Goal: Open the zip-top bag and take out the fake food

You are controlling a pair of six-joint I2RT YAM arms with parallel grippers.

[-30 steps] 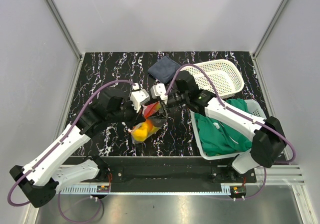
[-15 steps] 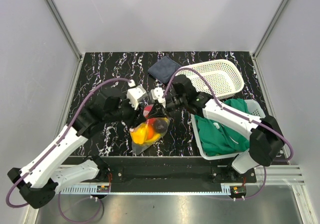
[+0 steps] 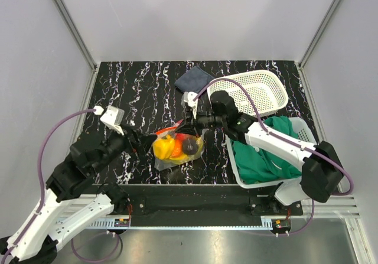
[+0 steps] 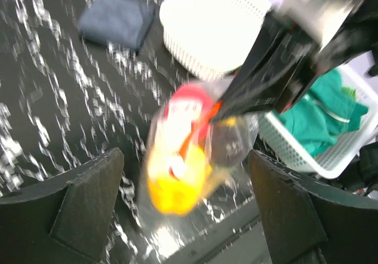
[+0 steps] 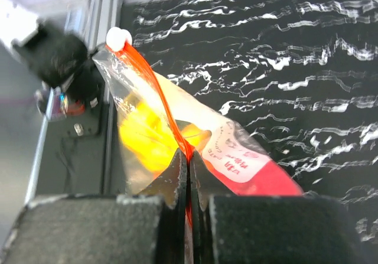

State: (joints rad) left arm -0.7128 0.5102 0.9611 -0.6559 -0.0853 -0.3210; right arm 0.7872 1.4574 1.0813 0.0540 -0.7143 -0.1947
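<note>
Zip-top bag [image 3: 179, 149], fake food [image 3: 165, 147] inside, front-left of empty white basket [image 3: 263, 93]: R gripper [image 5: 188, 163] pinches the red-orange zip strip [image 5: 155, 87] as anchor; L gripper [image 3: 137, 141] spread wide, empty, prob. for opposite lip.

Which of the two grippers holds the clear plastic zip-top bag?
The right gripper: shut on the bag at its red-orange zip strip; the left gripper is open, apart.
</note>
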